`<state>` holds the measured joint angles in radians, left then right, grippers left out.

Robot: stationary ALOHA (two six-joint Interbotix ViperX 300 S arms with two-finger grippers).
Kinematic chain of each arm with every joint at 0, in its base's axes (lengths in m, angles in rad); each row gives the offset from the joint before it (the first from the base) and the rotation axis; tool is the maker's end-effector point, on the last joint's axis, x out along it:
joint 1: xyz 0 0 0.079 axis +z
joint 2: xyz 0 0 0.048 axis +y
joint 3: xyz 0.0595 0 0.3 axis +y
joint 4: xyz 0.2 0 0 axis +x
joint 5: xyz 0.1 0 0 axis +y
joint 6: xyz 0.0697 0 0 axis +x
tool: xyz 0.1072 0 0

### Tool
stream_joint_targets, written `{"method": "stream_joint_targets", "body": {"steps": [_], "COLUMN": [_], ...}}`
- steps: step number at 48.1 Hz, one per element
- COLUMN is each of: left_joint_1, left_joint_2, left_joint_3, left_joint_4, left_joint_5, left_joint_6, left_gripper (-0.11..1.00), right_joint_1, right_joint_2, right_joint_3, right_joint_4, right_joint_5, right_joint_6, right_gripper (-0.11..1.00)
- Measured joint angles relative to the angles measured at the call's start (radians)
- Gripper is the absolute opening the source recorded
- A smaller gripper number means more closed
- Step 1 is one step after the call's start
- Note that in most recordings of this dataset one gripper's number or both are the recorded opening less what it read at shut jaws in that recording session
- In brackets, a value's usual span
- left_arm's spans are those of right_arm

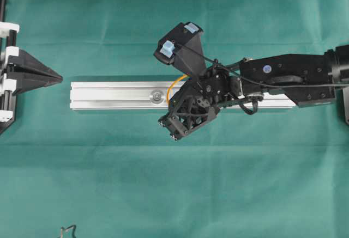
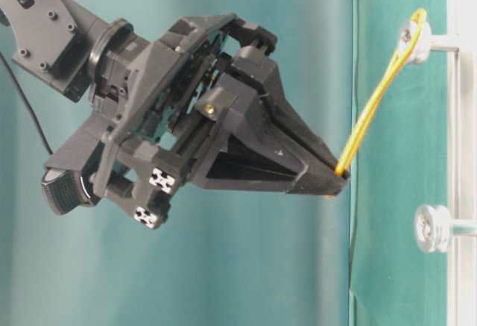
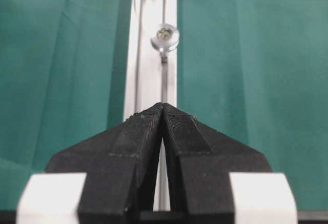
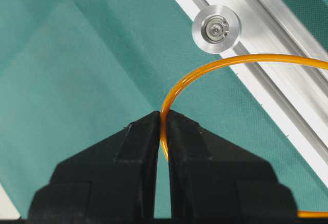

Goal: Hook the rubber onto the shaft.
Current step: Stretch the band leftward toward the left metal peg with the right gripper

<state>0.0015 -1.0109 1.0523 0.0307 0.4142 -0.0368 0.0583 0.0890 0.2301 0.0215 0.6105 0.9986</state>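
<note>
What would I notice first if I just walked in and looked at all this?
Probably the bright orange rubber band, pinched in the right gripper over the silver rail on the green cloth. In the table-level view its far end is looped on one shaft, and it stretches down to the gripper. A second shaft has no band on it. The left gripper waits shut at the left edge.
</note>
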Motion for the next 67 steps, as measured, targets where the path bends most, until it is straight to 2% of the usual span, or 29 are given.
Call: {"method": "stream_joint_targets", "body": {"steps": [20,67], "left_joint_1": [-0.002,0.0], "left_joint_2": [0.002,0.002], "left_joint_3": [0.0,0.0], "left_joint_4": [0.0,0.0], "left_joint_5": [0.0,0.0], "left_joint_6": [0.0,0.0], "left_gripper": [0.0,0.0], "right_joint_1": [-0.037,-0.061], "right_joint_2": [0.051,0.184], "right_joint_3": [-0.049,-0.146], "right_joint_4": [0.0,-0.002], "right_joint_5": [0.0,-0.025], "right_joint_6": [-0.003,-0.006], "right_gripper": [0.08,0.08]}}
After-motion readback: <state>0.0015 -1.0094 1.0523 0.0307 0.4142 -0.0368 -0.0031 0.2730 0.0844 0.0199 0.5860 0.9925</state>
